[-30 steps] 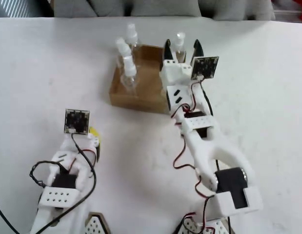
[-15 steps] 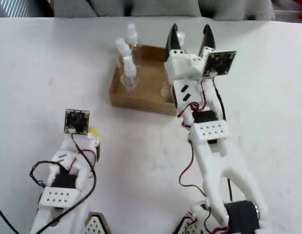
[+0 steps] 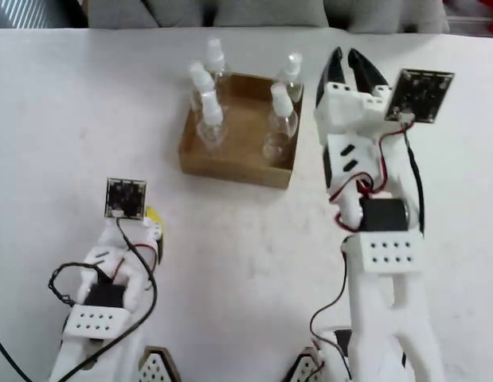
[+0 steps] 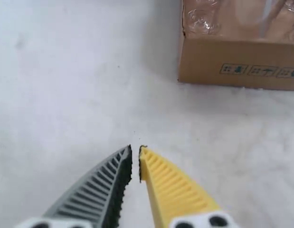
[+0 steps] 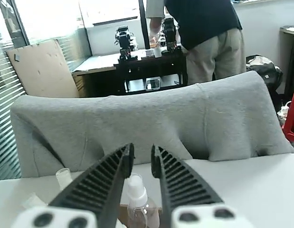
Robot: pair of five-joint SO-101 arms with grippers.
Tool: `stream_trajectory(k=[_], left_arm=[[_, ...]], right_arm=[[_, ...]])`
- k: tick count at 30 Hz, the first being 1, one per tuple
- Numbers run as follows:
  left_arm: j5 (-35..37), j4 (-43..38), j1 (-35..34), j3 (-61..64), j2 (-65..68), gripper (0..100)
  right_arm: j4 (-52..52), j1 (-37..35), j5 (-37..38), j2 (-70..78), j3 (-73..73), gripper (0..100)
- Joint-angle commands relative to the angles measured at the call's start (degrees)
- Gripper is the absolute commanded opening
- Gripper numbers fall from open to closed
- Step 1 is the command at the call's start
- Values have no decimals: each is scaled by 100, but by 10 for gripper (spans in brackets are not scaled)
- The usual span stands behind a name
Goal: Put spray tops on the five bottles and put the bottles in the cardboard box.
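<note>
The box (image 3: 230, 167) sits on the white surface (image 3: 87, 103), and all five bottles (image 3: 210, 119) stand upright in it. Three are grouped along the box's left wall and two along its right wall. Each one shown from above wears a white spray top (image 3: 278, 92).

The right gripper (image 3: 347, 57) is just beside the box's far right corner, outside the box and touching none of the bottles. Its black fingers (image 5: 101, 183) are narrowly parted, with nothing between them. It is held up off the surface and aimed level, past the box's far side toward a grey cushion (image 5: 151, 123). In its own wrist view one bottle (image 5: 137, 199) shows through the gap between the fingers, farther off.

The left gripper (image 3: 153, 221) lies well apart from the box, off the box's near left corner on the robot's side. In its wrist view the left gripper (image 4: 135, 150) points at bare surface with the box (image 4: 237, 61) ahead of it. Its fingers (image 4: 175, 190), one grey and one yellow, are pressed almost together and grip nothing.
</note>
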Motion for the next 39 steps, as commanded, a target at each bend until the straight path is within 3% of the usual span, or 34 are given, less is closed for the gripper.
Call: stream_trajectory(k=[1, 16, 19, 27, 34, 39], left_arm=[[-62, -193, -22, -53, -101, 57], [-18, -360, -4, -492, -101, 57], [-18, 246, -31, -1178, -101, 56], [-18, 3007, -48, -3710, -101, 56], [-26, 4044, -48, -4607, -268, 56], [-53, 4607, -13, -4730, -1596, 24]], right_arm=[[725, 110, -9, -734, -308, 13], [3565, 119, -9, -3152, -290, 16], [3785, 119, -9, -3591, -132, 16], [3785, 101, 0, -5174, 923, 16], [3829, 75, 475, -6255, 1626, 15], [4171, 75, 475, -6185, 1644, 15]])
